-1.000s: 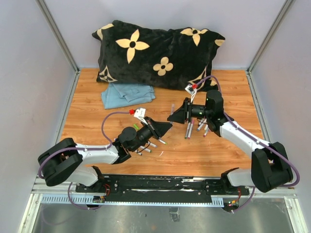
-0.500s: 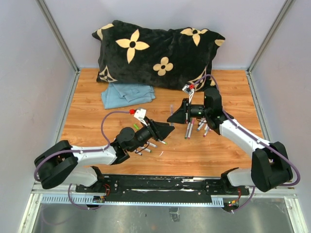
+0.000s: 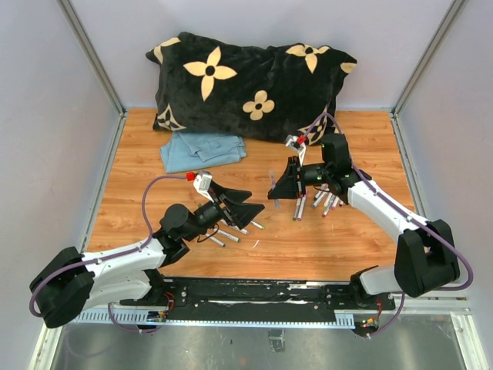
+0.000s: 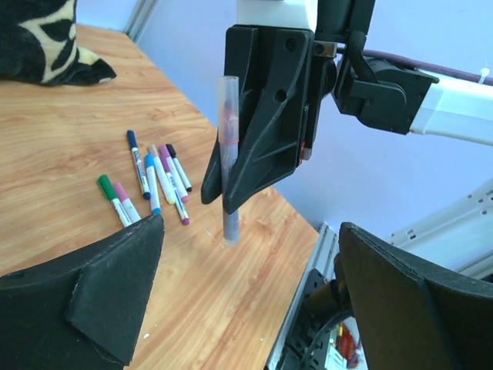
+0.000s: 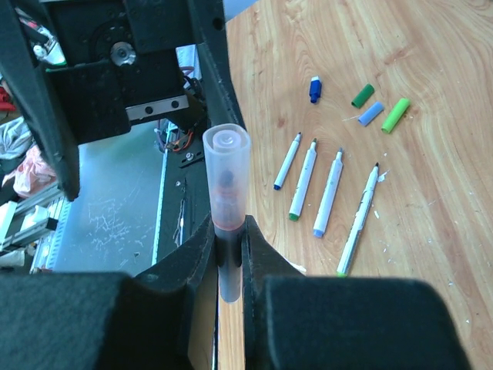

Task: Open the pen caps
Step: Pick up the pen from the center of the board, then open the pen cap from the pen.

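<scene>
My right gripper (image 5: 231,254) is shut on a grey pen (image 5: 226,193) that stands upright, its translucent cap (image 4: 226,108) on the top end. The same gripper (image 3: 283,185) hovers over the table's middle. My left gripper (image 4: 246,301) is wide open with nothing between its fingers, and faces the held pen from a short way off; it shows in the top view too (image 3: 235,202). Loose pen caps lie on the wood: blue (image 5: 314,89), green (image 5: 363,95) and bright green (image 5: 396,115). Beside them lie several uncapped pens (image 5: 328,192). Several capped pens (image 4: 150,181) lie in a cluster.
A black pillow (image 3: 246,81) with cream flowers fills the back of the table, with a folded blue cloth (image 3: 202,148) in front of it. Uncapped pens (image 3: 231,231) lie under my left gripper. The black rail (image 3: 262,293) runs along the near edge.
My left gripper has gone from shut to wide open and the left arm has drawn back to the left. The right gripper has closed on the upright pen and stayed at about the same height.
</scene>
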Robot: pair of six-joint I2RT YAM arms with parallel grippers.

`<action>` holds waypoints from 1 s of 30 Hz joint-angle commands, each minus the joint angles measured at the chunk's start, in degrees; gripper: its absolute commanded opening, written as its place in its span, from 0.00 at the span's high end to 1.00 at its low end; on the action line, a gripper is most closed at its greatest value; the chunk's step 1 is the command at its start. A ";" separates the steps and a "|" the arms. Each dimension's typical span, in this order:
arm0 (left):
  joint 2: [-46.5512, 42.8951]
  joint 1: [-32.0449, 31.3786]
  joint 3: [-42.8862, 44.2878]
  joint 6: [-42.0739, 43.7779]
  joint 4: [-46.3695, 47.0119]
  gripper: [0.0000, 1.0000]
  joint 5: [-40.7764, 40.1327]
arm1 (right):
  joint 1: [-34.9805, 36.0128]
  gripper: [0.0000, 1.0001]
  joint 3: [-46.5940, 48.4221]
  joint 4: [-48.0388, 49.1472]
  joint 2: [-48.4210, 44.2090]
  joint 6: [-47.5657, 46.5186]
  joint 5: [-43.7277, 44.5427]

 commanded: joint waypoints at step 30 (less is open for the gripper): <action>5.16 11.42 1.53 -6.14 7.73 0.01 18.94 | 0.33 0.95 2.66 -3.62 2.55 -5.30 -6.48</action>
